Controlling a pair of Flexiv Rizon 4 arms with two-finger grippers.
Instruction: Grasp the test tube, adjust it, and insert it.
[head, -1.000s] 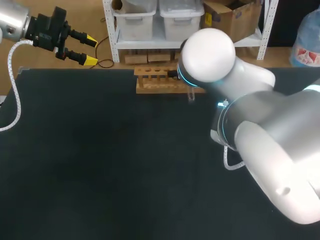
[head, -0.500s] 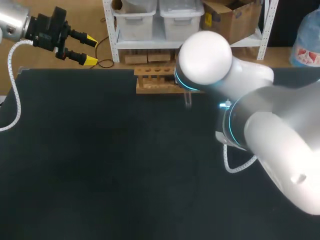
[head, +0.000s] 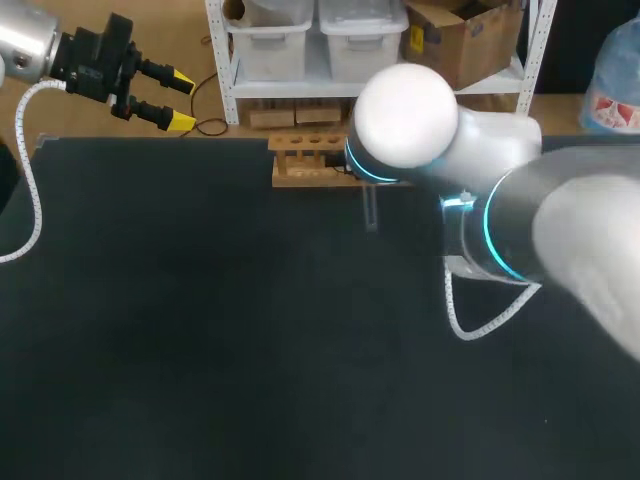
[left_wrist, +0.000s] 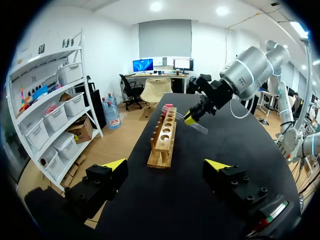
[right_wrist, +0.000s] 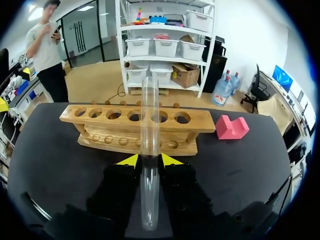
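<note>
Overhead, the right arm (head: 405, 115) hides the right gripper (right_wrist: 149, 160). Its wrist view shows it pinching the test tube (right_wrist: 149, 110) before the rack (right_wrist: 197, 121). The left gripper (head: 180, 100) is spread.

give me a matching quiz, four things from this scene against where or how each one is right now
Things:
1. test tube
2. wooden rack
3. pink block
4. left pincer

States:
A. open and empty, well away from the rack
B. gripped between the yellow tips of the right pincer
C. lying on the table beside one end of the rack
D. standing on the table just ahead of the right pincer, its row of holes facing up

Pairs: 1-B, 2-D, 3-C, 4-A
</note>
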